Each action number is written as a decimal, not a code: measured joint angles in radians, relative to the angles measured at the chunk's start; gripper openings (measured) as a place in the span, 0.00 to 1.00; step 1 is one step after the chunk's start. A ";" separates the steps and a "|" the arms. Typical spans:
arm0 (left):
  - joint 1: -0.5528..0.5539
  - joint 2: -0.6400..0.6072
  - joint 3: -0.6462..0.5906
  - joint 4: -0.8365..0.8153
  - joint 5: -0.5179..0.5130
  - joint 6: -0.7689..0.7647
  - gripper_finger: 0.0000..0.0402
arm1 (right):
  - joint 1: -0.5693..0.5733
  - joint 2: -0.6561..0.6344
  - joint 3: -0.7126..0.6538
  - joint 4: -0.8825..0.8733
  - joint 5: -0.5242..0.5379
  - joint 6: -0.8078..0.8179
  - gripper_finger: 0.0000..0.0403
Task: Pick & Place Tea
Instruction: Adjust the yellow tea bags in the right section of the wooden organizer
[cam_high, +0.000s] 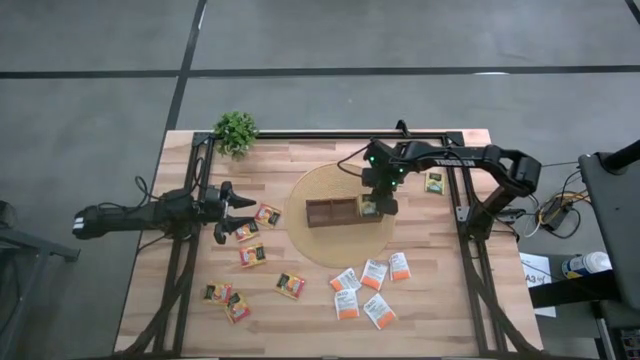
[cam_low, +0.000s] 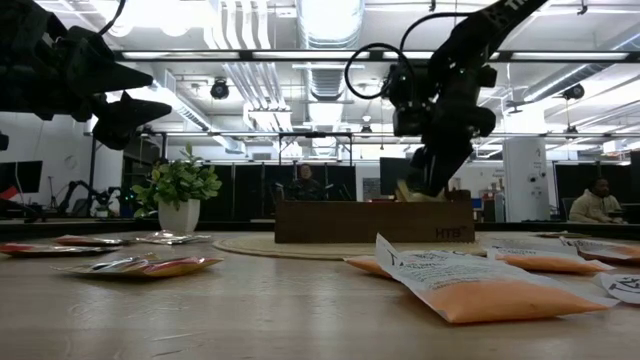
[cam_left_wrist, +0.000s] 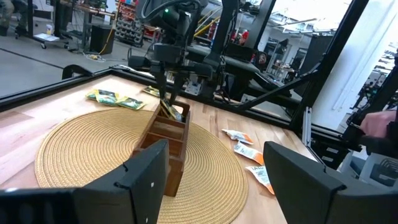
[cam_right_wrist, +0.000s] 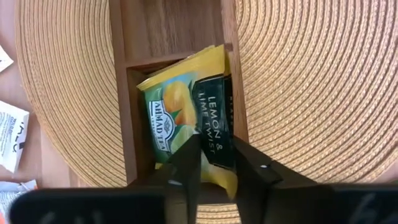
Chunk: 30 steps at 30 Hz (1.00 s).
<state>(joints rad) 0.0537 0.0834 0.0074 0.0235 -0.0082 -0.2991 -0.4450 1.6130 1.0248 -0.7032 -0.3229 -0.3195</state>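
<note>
Wooden planks make up the desk (cam_high: 430, 300), with a round woven mat (cam_high: 300, 240) at its middle and a long dark-brown divided box (cam_high: 335, 211) lying crosswise on it. Over the box's right-hand end compartment hangs the right claw (cam_high: 381, 205), fingers pointing down at a slant and drawn in on a green-yellow lemon sachet (cam_right_wrist: 186, 112), which stands on edge, tilted, inside that compartment with its upper edge pinched between the fingertips. So the sachet lies directly below this claw, and I judge that what remains is to let go and lift away. The left claw (cam_high: 228, 212) waits well above the desk's left side, jaws spread wide and holding nothing; the yellow-red sachets (cam_high: 252, 254) just beside it are its nearer pick, while the white-orange sachets (cam_high: 372, 275) lie at the front right.
</note>
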 joint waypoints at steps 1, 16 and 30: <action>0.000 0.000 0.000 0.000 0.000 0.000 0.64 | 0.000 -0.003 0.000 0.000 0.000 0.001 0.15; 0.000 0.000 0.000 0.000 0.000 0.000 0.64 | 0.087 -0.023 0.023 -0.003 0.154 0.002 0.02; 0.000 0.000 0.000 0.000 0.000 0.000 0.64 | 0.190 -0.023 0.029 -0.004 0.376 0.117 0.02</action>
<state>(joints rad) 0.0539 0.0830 0.0074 0.0235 -0.0082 -0.2989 -0.2552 1.5898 1.0534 -0.7067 0.0535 -0.2022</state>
